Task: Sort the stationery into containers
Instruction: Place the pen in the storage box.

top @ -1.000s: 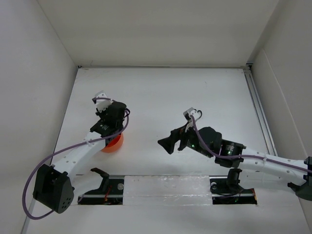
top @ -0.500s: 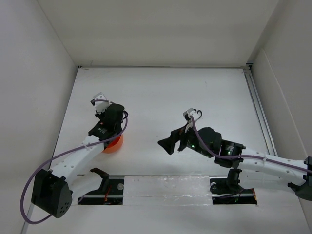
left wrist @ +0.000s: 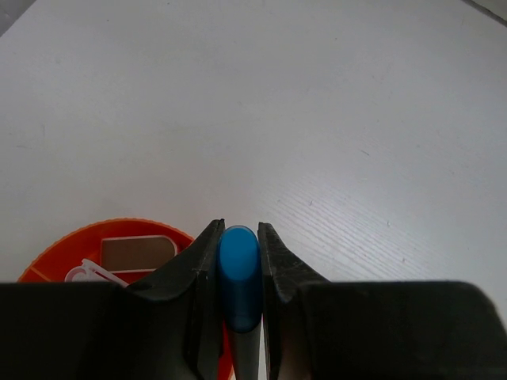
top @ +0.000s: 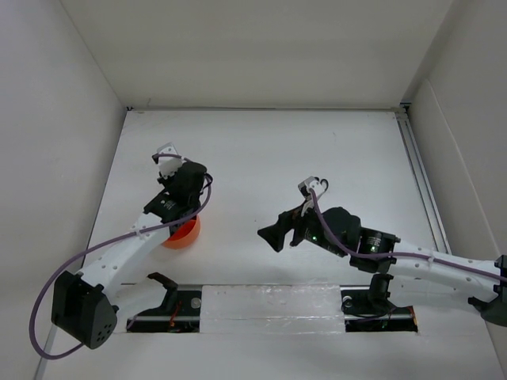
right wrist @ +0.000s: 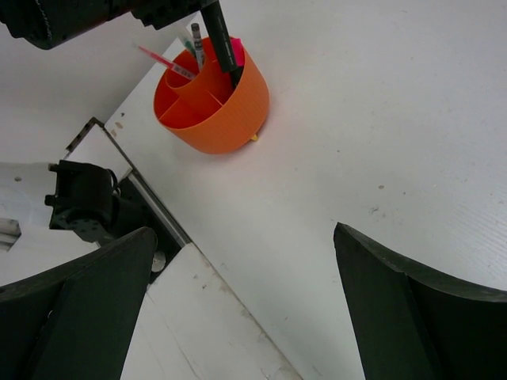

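My left gripper [left wrist: 238,229] is shut on the blue-capped marker [left wrist: 238,273], blue cap up between the jaws. It hangs over the orange cup [left wrist: 55,252], where a greyish-beige eraser [left wrist: 136,252] lies in one compartment. In the right wrist view the marker's black body [right wrist: 222,39] slants down into the cup [right wrist: 230,111]. A thin pink pen [right wrist: 162,59], a dark pen [right wrist: 198,46] and a pink-capped highlighter [right wrist: 236,54] also stand in it. From above, the left gripper [top: 178,198] covers most of the cup [top: 184,235]. My right gripper [top: 269,235] stands open and empty right of the cup, its jaws wide apart [right wrist: 244,233].
A black arm mount [right wrist: 83,202] and a pale strip [top: 269,305] run along the near table edge. White walls enclose the table on the left, back and right, with a metal rail [top: 420,174] along the right side.
The left gripper has shifted slightly above the cup, still holding the marker. The right arm has not moved.
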Robot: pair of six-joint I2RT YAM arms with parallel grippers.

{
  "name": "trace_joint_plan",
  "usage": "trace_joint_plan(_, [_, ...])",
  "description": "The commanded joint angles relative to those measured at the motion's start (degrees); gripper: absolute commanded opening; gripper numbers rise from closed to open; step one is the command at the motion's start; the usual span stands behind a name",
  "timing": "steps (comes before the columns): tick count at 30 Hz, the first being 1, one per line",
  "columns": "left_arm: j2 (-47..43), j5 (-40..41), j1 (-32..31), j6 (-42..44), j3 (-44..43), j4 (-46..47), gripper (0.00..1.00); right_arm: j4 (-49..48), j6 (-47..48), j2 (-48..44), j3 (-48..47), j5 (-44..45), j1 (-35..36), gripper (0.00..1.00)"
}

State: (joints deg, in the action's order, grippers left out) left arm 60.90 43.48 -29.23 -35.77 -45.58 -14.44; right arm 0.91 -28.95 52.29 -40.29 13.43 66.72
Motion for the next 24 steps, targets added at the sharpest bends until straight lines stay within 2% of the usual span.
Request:
trace_joint_plan(1, [-0.9, -0.4, -0.1, 1.2, -1.3, -0.3, 0.0, -1.5, -0.3, -1.7, 0.6, -0.4, -0.2, 1.0])
trace_joint_plan(10, [3.4, -0.9, -0.1, 8.1, -2.0, 1.8, 0.0, -1.5, -0.3, -1.7, 0.7, -0.4, -0.2, 1.0])
trace_joint_plan(16, [7.6, 2.1, -0.1, 6.3, -4.6, -2.4, 0.0, -1.5, -0.3, -2.7, 1.2, -0.4, -0.2, 1.0])
trace_joint_plan(24, [6.9, 3.6, -0.1, 4.8, -2.7, -3.0, 0.0, -1.5, -0.3, -2.7, 1.2, -1.0, -0.2, 1.0])
